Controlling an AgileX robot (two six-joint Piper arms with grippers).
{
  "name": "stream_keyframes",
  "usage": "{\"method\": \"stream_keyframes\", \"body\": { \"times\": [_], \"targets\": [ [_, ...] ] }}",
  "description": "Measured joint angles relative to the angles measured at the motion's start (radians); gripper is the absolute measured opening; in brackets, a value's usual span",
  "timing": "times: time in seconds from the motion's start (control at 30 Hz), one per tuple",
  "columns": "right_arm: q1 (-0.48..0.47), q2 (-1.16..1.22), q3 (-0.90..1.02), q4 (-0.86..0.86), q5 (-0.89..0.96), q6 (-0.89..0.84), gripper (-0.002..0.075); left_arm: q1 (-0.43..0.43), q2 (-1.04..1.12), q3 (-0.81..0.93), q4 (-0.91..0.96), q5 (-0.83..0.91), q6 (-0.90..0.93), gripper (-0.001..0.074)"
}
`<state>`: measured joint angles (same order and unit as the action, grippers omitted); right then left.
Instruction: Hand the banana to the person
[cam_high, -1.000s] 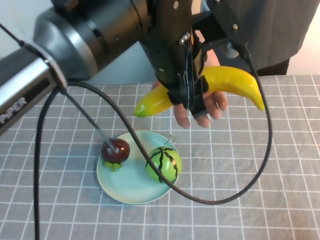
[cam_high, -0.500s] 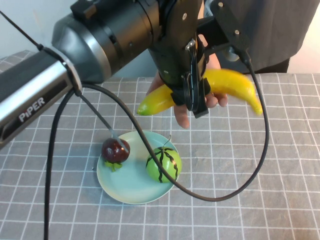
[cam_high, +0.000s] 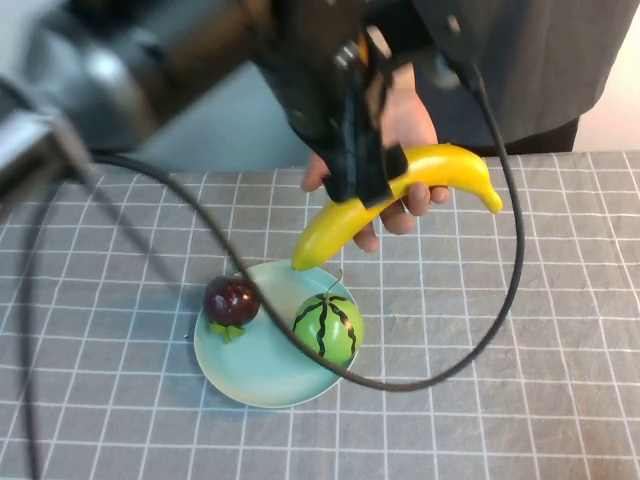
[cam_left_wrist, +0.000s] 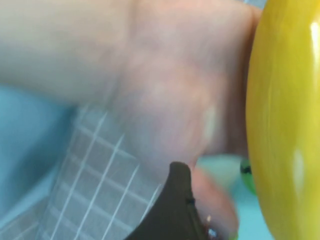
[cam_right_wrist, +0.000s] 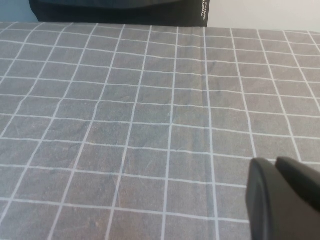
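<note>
The banana (cam_high: 440, 170) hangs tilted above the table, its greenish tip low over the plate. The person (cam_high: 540, 60) stands at the far edge, and their bare hand (cam_high: 405, 115) is wrapped round the banana's middle. My left gripper (cam_high: 365, 175) is at the same spot, straddling the banana. In the left wrist view the banana (cam_left_wrist: 285, 125) fills one side. One dark finger (cam_left_wrist: 177, 205) stands apart from it, with the person's hand (cam_left_wrist: 165, 75) in the gap, so the jaws look open. My right gripper (cam_right_wrist: 276, 162) is shut and empty, low over the checked cloth.
A light-blue plate (cam_high: 250, 375) below the banana holds a green striped melon (cam_high: 328, 328) and a dark red fruit (cam_high: 232, 300). The left arm's black cable (cam_high: 500, 300) loops over the plate and cloth. A grey checked cloth (cam_high: 560, 400) covers the table.
The banana has tilted, and its greenish tip has dropped toward the plate. The person's hand has closed round its middle. My left arm has moved up and back and is blurred.
</note>
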<state>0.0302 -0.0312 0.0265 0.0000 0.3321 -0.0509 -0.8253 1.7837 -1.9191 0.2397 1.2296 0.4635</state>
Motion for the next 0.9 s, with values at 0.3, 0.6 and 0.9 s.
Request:
{"method": "stream_keyframes", "body": {
  "times": [0.3,0.6,0.9],
  "targets": [
    [0.0,0.0,0.0,0.0,0.0,0.0,-0.0007,0.002,-0.324,0.17,0.035,0.018,-0.294,0.0164],
    [0.0,0.0,0.0,0.0,0.0,0.0,-0.0007,0.012,-0.682,0.682,0.057,-0.015,-0.469,0.0001],
    [0.0,0.0,0.0,0.0,0.0,0.0,-0.0007,0.012,-0.917,1.011,0.059,-0.228,-0.702,-0.0001]
  ]
}}
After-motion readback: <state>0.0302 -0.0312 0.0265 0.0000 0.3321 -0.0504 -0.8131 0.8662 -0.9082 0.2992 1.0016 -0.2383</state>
